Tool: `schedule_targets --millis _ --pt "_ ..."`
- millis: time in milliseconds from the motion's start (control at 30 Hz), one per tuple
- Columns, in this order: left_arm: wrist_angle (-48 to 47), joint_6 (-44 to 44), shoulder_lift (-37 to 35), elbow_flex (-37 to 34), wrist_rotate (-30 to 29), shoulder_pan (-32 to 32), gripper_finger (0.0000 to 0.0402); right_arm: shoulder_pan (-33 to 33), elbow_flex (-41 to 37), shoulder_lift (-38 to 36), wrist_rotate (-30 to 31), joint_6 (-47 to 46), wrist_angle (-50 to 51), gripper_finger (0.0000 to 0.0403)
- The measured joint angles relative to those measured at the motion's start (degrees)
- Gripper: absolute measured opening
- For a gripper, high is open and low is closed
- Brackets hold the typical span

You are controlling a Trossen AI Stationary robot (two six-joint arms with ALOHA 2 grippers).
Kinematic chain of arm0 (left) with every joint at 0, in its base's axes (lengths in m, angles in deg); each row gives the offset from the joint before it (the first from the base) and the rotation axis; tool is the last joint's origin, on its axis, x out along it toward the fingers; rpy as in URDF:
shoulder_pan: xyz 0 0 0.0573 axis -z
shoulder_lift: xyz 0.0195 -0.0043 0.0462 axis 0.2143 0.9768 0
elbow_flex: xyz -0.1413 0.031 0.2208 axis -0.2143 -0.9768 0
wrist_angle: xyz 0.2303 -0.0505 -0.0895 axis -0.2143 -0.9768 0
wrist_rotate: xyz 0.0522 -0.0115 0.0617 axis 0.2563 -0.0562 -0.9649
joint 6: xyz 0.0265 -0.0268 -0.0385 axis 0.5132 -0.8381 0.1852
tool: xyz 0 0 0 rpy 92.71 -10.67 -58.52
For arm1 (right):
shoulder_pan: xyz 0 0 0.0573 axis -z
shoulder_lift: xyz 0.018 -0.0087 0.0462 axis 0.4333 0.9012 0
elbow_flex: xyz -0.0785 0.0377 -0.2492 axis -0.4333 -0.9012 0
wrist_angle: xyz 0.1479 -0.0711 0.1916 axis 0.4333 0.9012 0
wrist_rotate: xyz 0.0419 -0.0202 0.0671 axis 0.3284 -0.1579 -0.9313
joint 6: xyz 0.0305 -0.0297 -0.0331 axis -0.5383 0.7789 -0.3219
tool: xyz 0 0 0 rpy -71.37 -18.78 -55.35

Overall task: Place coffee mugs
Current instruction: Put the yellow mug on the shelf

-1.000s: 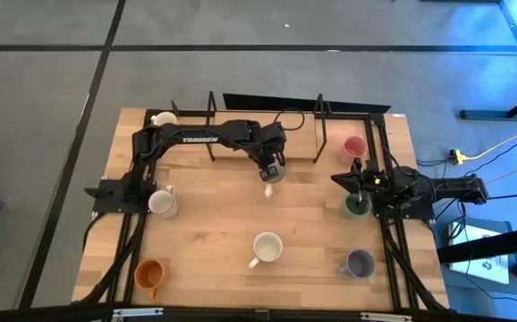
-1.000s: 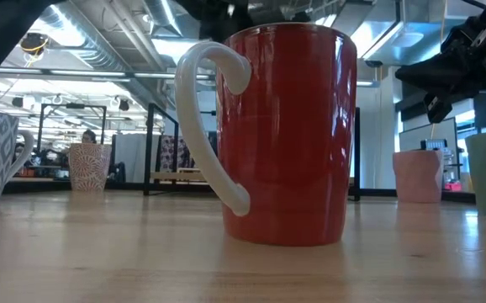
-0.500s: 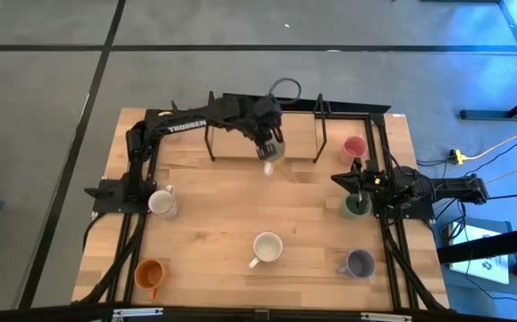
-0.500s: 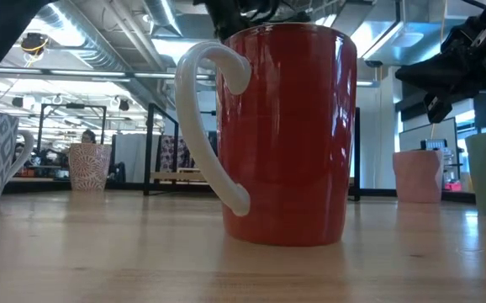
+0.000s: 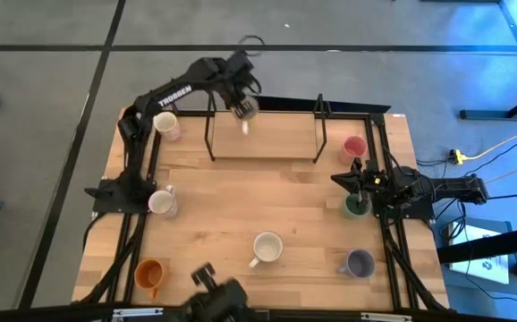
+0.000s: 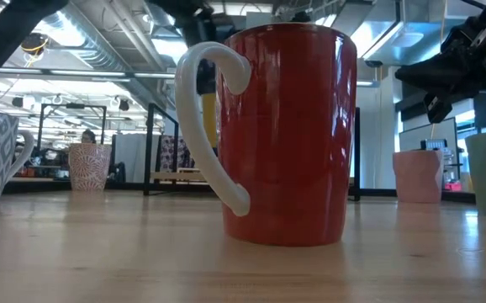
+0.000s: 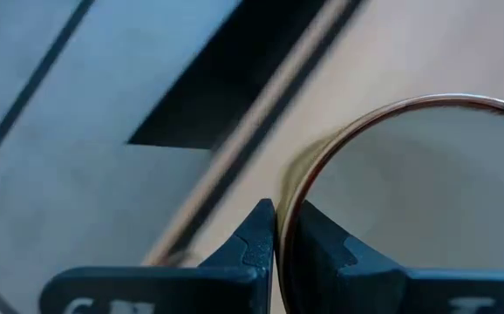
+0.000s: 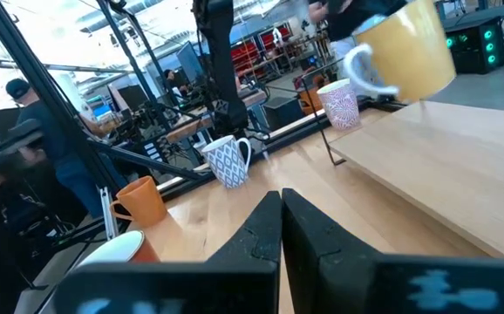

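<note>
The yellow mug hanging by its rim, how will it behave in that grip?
Probably rigid: the yellow mug looks perfectly round though the left tool pinches only its rim. It hangs tilted, so it may swing or slip. Looks glazed, likely breakable if dropped.

mug (image 5: 245, 108) in left gripper (image 5: 241, 104) over rack (image 5: 264, 134), table's (image 5: 223, 224) back edge.

Overhead, tabletop-level, two wrist views.
</note>
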Motion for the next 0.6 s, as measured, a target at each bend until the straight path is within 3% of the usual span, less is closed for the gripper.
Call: schedule_targets --millis 233,600 --pt "-1.13 4.12 0.49 -0.2 1.81 -6.2 0.0021 0.0 0.0 0.0 0.14 -0.09 0.0 0.0001" --pt "1.76 6.35 0.66 -9.0 2.41 -7.47 0.0021 0.0 -0.04 0.0 3.54 -0.07 -0.63 0.0001"
